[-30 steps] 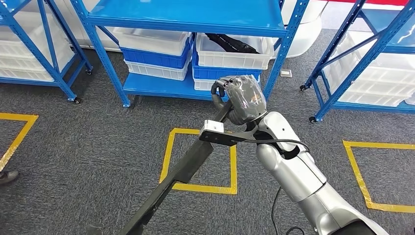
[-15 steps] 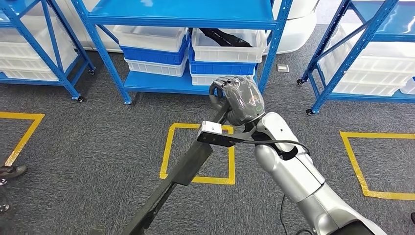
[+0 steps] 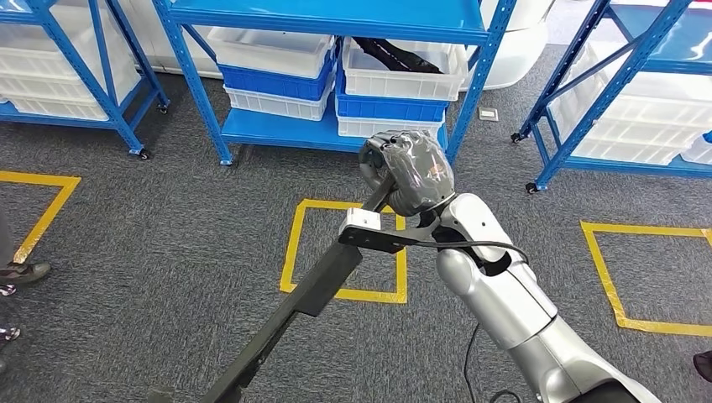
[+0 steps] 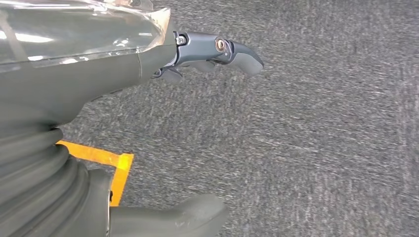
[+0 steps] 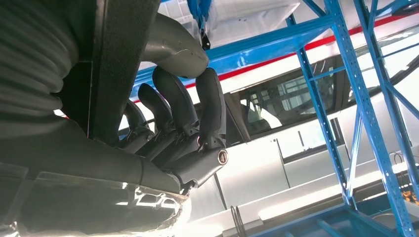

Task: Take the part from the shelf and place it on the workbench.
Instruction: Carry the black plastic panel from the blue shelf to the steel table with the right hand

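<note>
right hand [image 3: 409,172] at frame centre, fingers [image 5: 210,106] wrapped around the top end of the long dark part [image 3: 323,281]; the part slants down to the lower left edge, over the yellow floor square [image 3: 290,252]. left hand [image 4: 99,64] hangs above carpet, fingers apart, holding nothing. blue shelf [image 3: 277,134] with bins across the upper frame. judged step: carry, part off the shelf. next calls for turning toward a workbench and keeping the low end from dragging.

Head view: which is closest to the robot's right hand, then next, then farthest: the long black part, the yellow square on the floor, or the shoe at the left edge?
From the right hand:
1. Long black part: gripped in the hand.
2. Yellow square: on the carpet just below the hand.
3. Shoe: far off at the left edge.
</note>
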Tool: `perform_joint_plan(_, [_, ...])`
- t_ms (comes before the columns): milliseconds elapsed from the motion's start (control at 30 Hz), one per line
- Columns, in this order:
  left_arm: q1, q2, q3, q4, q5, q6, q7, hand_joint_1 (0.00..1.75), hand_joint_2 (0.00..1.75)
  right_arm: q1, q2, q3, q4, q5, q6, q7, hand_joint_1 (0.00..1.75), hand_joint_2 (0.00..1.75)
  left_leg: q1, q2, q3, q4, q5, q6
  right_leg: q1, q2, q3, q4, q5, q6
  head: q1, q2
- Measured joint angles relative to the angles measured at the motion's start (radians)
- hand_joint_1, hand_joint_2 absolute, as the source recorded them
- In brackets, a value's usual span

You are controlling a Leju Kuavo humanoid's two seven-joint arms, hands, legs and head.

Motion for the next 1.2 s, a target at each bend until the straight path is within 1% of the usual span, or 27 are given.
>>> perform_joint_plan(33, [0.0, 0.0, 0.002, 0.0, 0.001, 0.0, -0.001, 0.0, 1.75, 0.0, 0.0, 0.0, 0.0, 0.0, 0.0, 0.0, 1.52, 1.75, 0.0, 0.0, -0.01, 0.0, 0.008, -0.002, 0.0, 0.0, 0.032, -0.035, 0.017, 0.007, 0.0, 0.0])
perform_joint_plan(67, [0.001, 0.0, 0.004, 0.0, 0.002, 0.0, -0.001, 0.0, 1.75, -0.001, 0.001, 0.0, 0.0, 0.0, 0.0, 0.0, 1.52, 1.75, -0.001, -0.001, -0.018, 0.0, 0.017, -0.005, 0.0, 0.0, 0.08, -0.103, 0.038, 0.01, 0.0, 0.0])
perform_joint_plan(133, [0.002, 0.0, 0.006, 0.0, 0.005, 0.0, -0.002, 0.0, 1.75, -0.006, 0.005, 0.0, 0.0, 0.0, 0.0, 0.0, 1.52, 1.75, -0.002, -0.001, -0.03, 0.0, 0.032, -0.014, 0.005, 0.0, 0.176, -0.249, 0.055, 0.003, -0.001, 0.0])
perform_joint_plan(167, [0.003, 0.0, 0.007, 0.0, 0.007, 0.001, -0.003, 0.0, 1.75, -0.008, 0.007, 0.0, 0.0, -0.001, 0.0, 0.0, 1.52, 1.75, -0.002, -0.001, -0.033, -0.002, 0.041, -0.02, 0.009, 0.0, 0.199, -0.294, 0.056, -0.004, 0.0, 0.0])
perform_joint_plan(200, [0.004, 0.0, 0.009, 0.0, 0.009, 0.001, -0.004, 0.0, 1.75, -0.01, 0.009, 0.001, 0.0, -0.001, 0.0, 0.0, 1.52, 1.75, -0.001, -0.001, -0.035, -0.004, 0.049, -0.027, 0.013, 0.001, 0.206, -0.314, 0.053, -0.012, 0.0, 0.0])
perform_joint_plan(267, [0.007, 0.0, 0.012, 0.0, 0.01, 0.002, -0.005, 0.0, 1.75, -0.013, 0.012, 0.003, 0.0, -0.002, 0.0, 0.0, 1.52, 1.75, -0.002, 0.0, -0.037, -0.009, 0.061, -0.038, 0.012, 0.001, 0.194, -0.319, 0.064, -0.023, 0.002, 0.0])
perform_joint_plan(300, [0.008, 0.001, 0.014, 0.0, 0.011, 0.003, -0.006, 0.0, 1.75, -0.014, 0.013, 0.004, 0.0, -0.002, 0.0, 0.0, 1.52, 1.75, -0.001, -0.001, -0.039, -0.009, 0.062, -0.042, 0.006, 0.001, 0.193, -0.322, 0.07, -0.028, 0.002, 0.0])
perform_joint_plan(333, [0.01, 0.001, 0.016, 0.0, 0.012, 0.003, -0.007, 0.0, 1.75, -0.016, 0.016, 0.005, 0.0, -0.002, 0.0, 0.0, 1.52, 1.75, 0.0, -0.002, -0.046, 0.004, 0.043, -0.046, -0.001, 0.0, 0.19, -0.325, 0.079, -0.036, 0.002, 0.0])
perform_joint_plan(367, [0.011, 0.001, 0.018, 0.001, 0.013, 0.004, -0.007, 0.0, 1.75, -0.017, 0.021, 0.006, 0.001, -0.003, 0.0, 0.0, 1.52, 1.75, 0.001, -0.003, -0.057, 0.031, 0.01, -0.05, -0.006, -0.001, 0.185, -0.326, 0.089, -0.043, 0.001, 0.0])
perform_joint_plan(433, [0.014, 0.002, 0.023, 0.001, 0.017, 0.004, -0.008, 0.0, 1.75, -0.02, 0.03, 0.009, 0.001, -0.005, 0.0, -0.001, 1.52, 1.75, 0.004, -0.003, -0.095, 0.151, -0.095, -0.062, -0.009, -0.003, 0.166, -0.326, 0.111, -0.054, -0.003, 0.0])
perform_joint_plan(467, [0.015, 0.004, 0.025, 0.001, 0.019, 0.004, -0.008, 0.0, 1.75, -0.02, 0.032, 0.011, 0.002, -0.006, 0.0, -0.002, 1.52, 1.75, 0.005, -0.003, -0.111, 0.219, -0.132, -0.067, -0.009, -0.003, 0.155, -0.325, 0.12, -0.054, -0.003, 0.0])
perform_joint_plan(500, [0.015, 0.005, 0.027, 0.001, 0.021, 0.004, -0.008, 0.0, 1.75, -0.019, 0.034, 0.013, 0.003, -0.007, 0.0, -0.002, 1.52, 1.75, 0.007, -0.003, -0.12, 0.271, -0.15, -0.071, -0.009, -0.003, 0.144, -0.324, 0.128, -0.052, -0.004, 0.0])
perform_joint_plan(533, [0.017, 0.006, 0.029, 0.001, 0.021, 0.004, -0.008, 0.0, 1.75, -0.019, 0.034, 0.015, 0.004, -0.008, 0.0, -0.003, 1.52, 1.75, 0.01, -0.003, -0.112, 0.288, -0.144, -0.075, -0.009, -0.003, 0.133, -0.323, 0.136, -0.049, -0.004, 0.0])
perform_joint_plan(567, [0.018, 0.006, 0.031, 0.001, 0.022, 0.004, -0.008, 0.0, 1.75, -0.019, 0.034, 0.017, 0.005, -0.009, 0.0, -0.003, 1.52, 1.75, 0.014, -0.003, -0.085, 0.267, -0.123, -0.078, -0.011, -0.004, 0.124, -0.321, 0.142, -0.045, -0.004, 0.0])
perform_joint_plan(633, [0.019, 0.008, 0.034, 0.001, 0.023, 0.004, -0.01, 0.0, 1.75, -0.02, 0.036, 0.021, 0.006, -0.013, 0.0, -0.005, 1.52, 1.75, 0.022, -0.003, 0.008, 0.147, -0.083, -0.085, -0.011, -0.003, 0.107, -0.312, 0.15, -0.036, -0.004, 0.0])
perform_joint_plan(667, [0.019, 0.008, 0.035, 0.001, 0.023, 0.004, -0.012, 0.0, 1.75, -0.023, 0.038, 0.022, 0.006, -0.015, 0.0, -0.006, 1.52, 1.75, 0.023, -0.005, 0.05, 0.086, -0.078, -0.086, -0.01, -0.003, 0.098, -0.304, 0.153, -0.031, -0.004, 0.0])
perform_joint_plan(733, [0.02, 0.009, 0.038, 0.001, 0.024, 0.004, -0.016, 0.0, 1.75, -0.028, 0.041, 0.023, 0.007, -0.02, 0.0, -0.008, 1.52, 1.75, 0.02, -0.01, 0.089, 0.019, -0.088, -0.08, -0.004, -0.003, 0.085, -0.293, 0.161, -0.019, -0.004, 0.0])
perform_joint_plan(800, [0.022, 0.008, 0.039, 0.001, 0.026, 0.004, -0.019, 0.0, 1.75, -0.03, 0.042, 0.024, 0.008, -0.023, -0.001, -0.009, 1.52, 1.75, 0.016, -0.009, 0.08, 0.011, -0.083, -0.058, -0.003, -0.002, 0.076, -0.291, 0.17, -0.002, -0.004, 0.0])
perform_joint_plan(833, [0.023, 0.007, 0.039, 0.001, 0.027, 0.004, -0.02, 0.0, 1.75, -0.031, 0.042, 0.024, 0.009, -0.024, -0.001, -0.01, 1.52, 1.75, 0.014, -0.008, 0.074, 0.009, -0.075, -0.044, -0.004, -0.002, 0.067, -0.281, 0.161, 0.002, -0.004, 0.0])
perform_joint_plan(867, [0.023, 0.007, 0.039, 0.001, 0.027, 0.004, -0.02, 0.0, 1.75, -0.032, 0.042, 0.024, 0.01, -0.025, -0.001, -0.01, 1.52, 1.75, 0.013, -0.006, 0.066, 0.007, -0.066, -0.03, -0.005, -0.002, 0.052, -0.256, 0.14, 0.003, -0.003, 0.0])
perform_joint_plan(933, [0.023, 0.007, 0.041, 0.001, 0.027, 0.005, -0.019, 0.0, 1.75, -0.033, 0.041, 0.024, 0.012, -0.027, -0.001, -0.01, 1.52, 1.75, 0.01, -0.004, 0.045, 0.005, -0.047, -0.011, -0.007, -0.001, 0.006, -0.144, 0.064, -0.003, 0.0, 0.0])
perform_joint_plan(1000, [0.024, 0.008, 0.045, 0.001, 0.028, 0.005, -0.019, 0.0, 1.75, -0.033, 0.041, 0.026, 0.015, -0.029, -0.001, -0.009, 1.52, 1.75, 0.006, -0.003, 0.019, 0.006, -0.029, -0.006, -0.006, -0.001, -0.029, -0.017, 0.008, 0.0, 0.001, 0.0])
perform_joint_plan(1033, [0.024, 0.008, 0.046, 0.001, 0.028, 0.005, -0.019, 0.0, 1.75, -0.033, 0.041, 0.027, 0.017, -0.029, -0.001, -0.009, 1.52, 1.75, 0.003, -0.002, 0.007, 0.006, -0.019, -0.006, -0.005, -0.001, -0.026, 0.009, 0.003, 0.004, 0.001, 0.0])
perform_joint_plan(1067, [0.024, 0.007, 0.047, 0.001, 0.028, 0.005, -0.019, 0.0, 1.75, -0.033, 0.041, 0.028, 0.018, -0.029, -0.001, -0.009, 1.52, 1.75, 0.001, -0.003, -0.003, 0.006, -0.01, -0.006, -0.003, -0.001, -0.005, -0.002, 0.013, 0.008, 0.001, 0.0])
perform_joint_plan(1100, [0.024, 0.007, 0.047, 0.001, 0.028, 0.005, -0.019, 0.0, 1.75, -0.034, 0.041, 0.028, 0.019, -0.029, -0.001, -0.009, 1.52, 1.75, -0.002, -0.003, -0.013, 0.006, -0.002, -0.007, 0.0, -0.001, 0.038, -0.054, 0.032, 0.009, 0.001, 0.0])
perform_joint_plan(1167, [0.024, 0.004, 0.049, 0.001, 0.028, 0.005, -0.019, 0.0, 1.75, -0.037, 0.042, 0.028, 0.019, -0.029, -0.001, -0.01, 1.52, 1.75, -0.006, -0.003, -0.027, 0.006, 0.014, -0.012, 0.01, -0.001, 0.145, -0.207, 0.05, -0.004, 0.0, 0.0])
perform_joint_plan(1200, [0.024, 0.003, 0.049, 0.001, 0.027, 0.004, -0.019, 0.0, 1.75, -0.04, 0.044, 0.028, 0.019, -0.029, -0.002, -0.01, 1.52, 1.75, -0.007, -0.003, -0.031, 0.005, 0.023, -0.017, 0.015, -0.001, 0.184, -0.267, 0.05, -0.014, 0.0, 0.0])
